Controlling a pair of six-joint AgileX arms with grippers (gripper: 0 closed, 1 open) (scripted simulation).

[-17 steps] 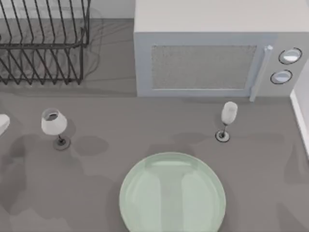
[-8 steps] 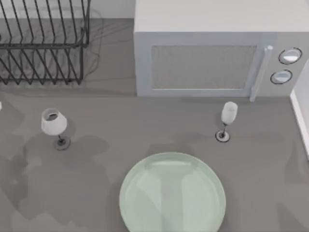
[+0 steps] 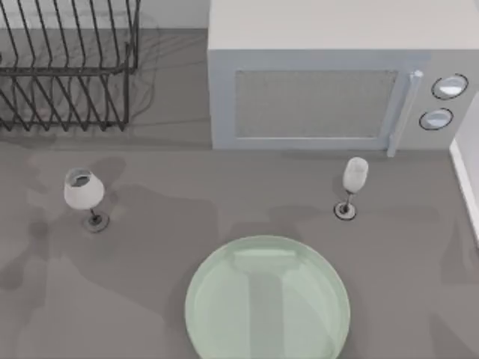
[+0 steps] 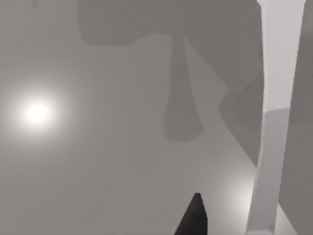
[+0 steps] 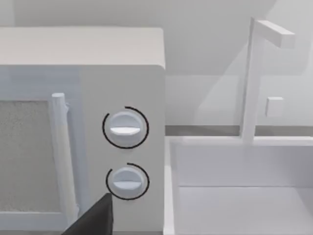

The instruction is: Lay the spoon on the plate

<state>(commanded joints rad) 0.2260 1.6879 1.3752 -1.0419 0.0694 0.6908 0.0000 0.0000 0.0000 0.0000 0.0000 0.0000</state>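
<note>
Desk by the microwave lost that white sliver since before; plate remains bare, and finger spread can't be told.

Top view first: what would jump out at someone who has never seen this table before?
The big glossy pale-green plate at the table's near edge draws the eye first, and it is bare. Behind it a pale microwave with two round knobs fills the back, with a dark wire rack at the back left. Two white stemmed glasses flank the plate, a wide one on the left and a slim one on the right.
</note>
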